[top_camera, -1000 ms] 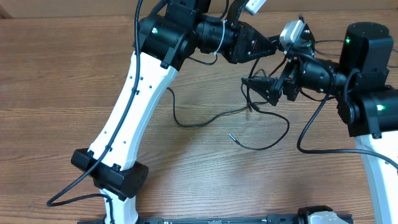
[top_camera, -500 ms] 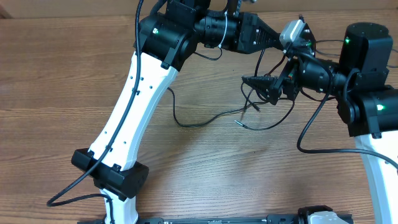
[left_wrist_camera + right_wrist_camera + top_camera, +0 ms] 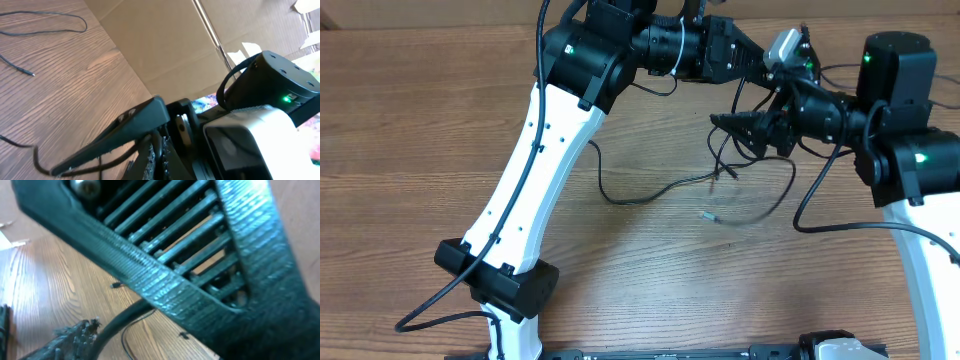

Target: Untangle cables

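Observation:
Several thin black cables (image 3: 650, 192) lie on the wooden table (image 3: 420, 150), tangled near the middle below the grippers (image 3: 725, 165). One loose plug end (image 3: 705, 213) lies apart, its cord blurred. My left gripper (image 3: 765, 72) reaches in from the top and looks shut on a cable strand that rises to it. My right gripper (image 3: 720, 121) points left just below it, fingers still apart but closing, with cables hanging under it. In the left wrist view the right gripper's fingers (image 3: 115, 135) cross close in front. A cable loop (image 3: 45, 32) lies farther off.
The left arm's white link (image 3: 535, 170) crosses the table's left half, its base at the front (image 3: 500, 285). Thick black arm wires loop at the right (image 3: 815, 205) and front left (image 3: 440, 305). Cardboard (image 3: 165, 45) stands behind the table. The left gripper's body (image 3: 200, 255) fills the right wrist view.
The right gripper has begun to close. The cable loop at the right has been pulled in, and its plug end has slid right.

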Robot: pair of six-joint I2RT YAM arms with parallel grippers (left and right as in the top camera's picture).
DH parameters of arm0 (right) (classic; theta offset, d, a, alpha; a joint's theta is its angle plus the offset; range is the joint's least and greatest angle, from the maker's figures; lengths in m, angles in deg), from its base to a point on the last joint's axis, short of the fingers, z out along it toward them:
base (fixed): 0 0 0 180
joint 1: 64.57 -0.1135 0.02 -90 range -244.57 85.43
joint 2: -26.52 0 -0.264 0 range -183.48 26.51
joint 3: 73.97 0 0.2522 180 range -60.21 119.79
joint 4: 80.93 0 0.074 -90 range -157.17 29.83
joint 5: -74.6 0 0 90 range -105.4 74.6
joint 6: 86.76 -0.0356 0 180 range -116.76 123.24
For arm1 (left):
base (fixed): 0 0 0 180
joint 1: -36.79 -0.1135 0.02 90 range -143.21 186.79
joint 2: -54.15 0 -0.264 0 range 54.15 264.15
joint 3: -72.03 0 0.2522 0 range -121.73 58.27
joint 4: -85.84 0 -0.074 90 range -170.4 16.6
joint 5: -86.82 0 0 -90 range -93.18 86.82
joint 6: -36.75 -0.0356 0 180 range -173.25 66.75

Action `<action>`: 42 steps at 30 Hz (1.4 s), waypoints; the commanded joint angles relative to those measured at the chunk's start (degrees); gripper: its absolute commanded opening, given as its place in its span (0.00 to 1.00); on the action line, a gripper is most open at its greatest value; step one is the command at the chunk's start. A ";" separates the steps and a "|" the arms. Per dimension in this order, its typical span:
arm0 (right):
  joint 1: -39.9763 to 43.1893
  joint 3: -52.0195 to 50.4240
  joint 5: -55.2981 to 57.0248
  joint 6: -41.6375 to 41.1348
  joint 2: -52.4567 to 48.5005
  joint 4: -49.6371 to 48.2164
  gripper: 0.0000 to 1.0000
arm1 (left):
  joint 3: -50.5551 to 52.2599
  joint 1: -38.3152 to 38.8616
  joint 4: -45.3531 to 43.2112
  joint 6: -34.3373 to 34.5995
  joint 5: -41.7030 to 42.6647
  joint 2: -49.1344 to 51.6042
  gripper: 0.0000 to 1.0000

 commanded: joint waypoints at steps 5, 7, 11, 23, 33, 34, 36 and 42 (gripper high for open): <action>-0.81 0.15 -1.60 0.02 0.26 0.11 0.51 | -1.36 0.26 -0.61 0.74 -2.78 -0.87 0.04; -0.81 0.15 -1.62 0.02 0.26 0.15 0.41 | -1.36 0.26 -0.59 0.72 -3.04 -0.87 0.04; -0.81 0.15 -1.60 0.02 0.26 0.37 0.16 | -1.36 0.07 -0.59 0.44 -4.44 -0.87 0.04; -0.74 0.17 -0.46 0.02 0.31 0.26 0.04 | -1.33 -2.40 0.81 -2.25 -6.16 -0.87 0.17; -0.74 0.17 7.96 -0.22 0.37 0.28 0.04 | -1.33 -4.66 5.07 -9.40 -6.73 -0.87 1.00; -0.74 0.17 9.33 -0.24 0.39 0.28 0.04 | -1.33 -4.74 5.31 -10.12 -6.71 -0.87 1.00; -0.74 0.17 11.96 -1.51 0.44 0.02 0.04 | -1.33 -4.90 6.01 -11.50 -6.73 -0.87 1.00; -0.31 0.20 14.49 -4.00 1.38 -1.81 0.04 | -1.33 -4.98 9.66 -20.04 -7.30 -0.87 1.00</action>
